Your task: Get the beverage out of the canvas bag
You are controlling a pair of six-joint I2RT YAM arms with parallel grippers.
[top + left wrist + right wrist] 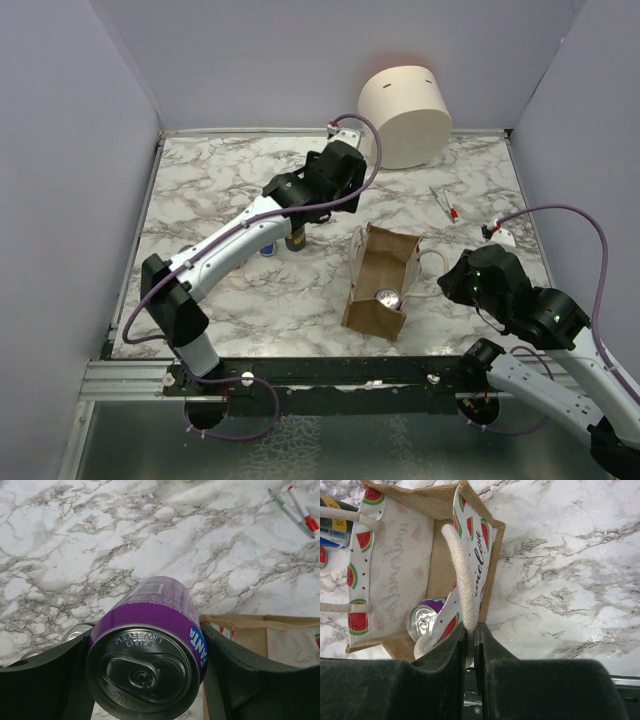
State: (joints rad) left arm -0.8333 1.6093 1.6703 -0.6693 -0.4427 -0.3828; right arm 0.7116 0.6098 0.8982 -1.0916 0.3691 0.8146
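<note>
The canvas bag stands open in the middle of the table, with a watermelon-print lining. A silver-topped purple beverage can stands inside it. My left gripper is shut on another purple beverage can, held upright outside the bag and just left of it. This can is clear of the marble. My right gripper is shut on the bag's white rope handle, at the bag's right side.
Other cans stand on the marble beside the held one, left of the bag. A large cream cylinder sits at the back wall. Markers lie at the right.
</note>
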